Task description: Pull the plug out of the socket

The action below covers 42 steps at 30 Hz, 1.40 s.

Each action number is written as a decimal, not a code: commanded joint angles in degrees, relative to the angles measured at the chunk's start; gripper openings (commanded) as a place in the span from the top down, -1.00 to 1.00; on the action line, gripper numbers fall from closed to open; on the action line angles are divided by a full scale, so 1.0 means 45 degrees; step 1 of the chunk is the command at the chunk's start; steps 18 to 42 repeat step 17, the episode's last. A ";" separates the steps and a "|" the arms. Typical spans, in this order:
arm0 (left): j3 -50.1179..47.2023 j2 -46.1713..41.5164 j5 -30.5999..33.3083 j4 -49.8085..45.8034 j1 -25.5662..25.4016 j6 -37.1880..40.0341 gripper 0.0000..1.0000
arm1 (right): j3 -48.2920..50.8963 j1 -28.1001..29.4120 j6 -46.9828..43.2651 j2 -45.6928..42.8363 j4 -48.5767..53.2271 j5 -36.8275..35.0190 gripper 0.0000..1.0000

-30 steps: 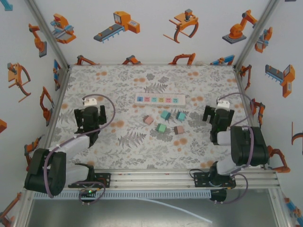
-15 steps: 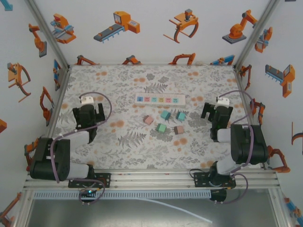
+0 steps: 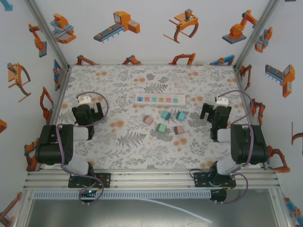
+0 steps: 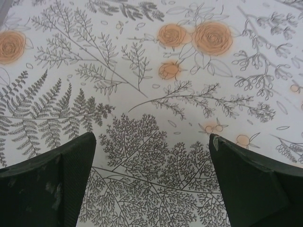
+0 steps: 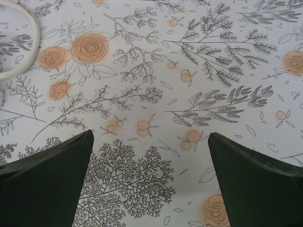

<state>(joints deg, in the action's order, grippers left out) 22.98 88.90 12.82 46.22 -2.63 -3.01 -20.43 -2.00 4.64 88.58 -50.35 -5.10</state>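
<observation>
Floral-print worktop is walled in by white stickered panels. The socket is found between left end effector and right end effector, both spread wide, nothing gripped.

My table wears a cloth printed with grey ferns and orange roses. Toward its far side a white power strip lies flat. Nearer me, apart from it, sit a pink cube, a teal cube, a second teal cube, a green cube and a brown cube. A white cord curves across the cloth, possibly the strip's.
</observation>
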 commanded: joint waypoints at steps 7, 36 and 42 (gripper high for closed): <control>-0.0063 -0.0113 -0.0271 0.0698 -0.0020 -0.0065 -0.94 | -0.0324 0.0035 -0.0180 -0.0016 -0.0081 0.0392 -0.99; -0.0065 -0.0110 -0.0271 0.0688 -0.0020 -0.0063 -0.94 | -0.0364 0.0034 -0.0138 -0.0047 0.0065 0.0185 -0.99; -0.0065 -0.0110 -0.0271 0.0688 -0.0020 -0.0063 -0.94 | -0.0364 0.0034 -0.0138 -0.0047 0.0065 0.0185 -0.99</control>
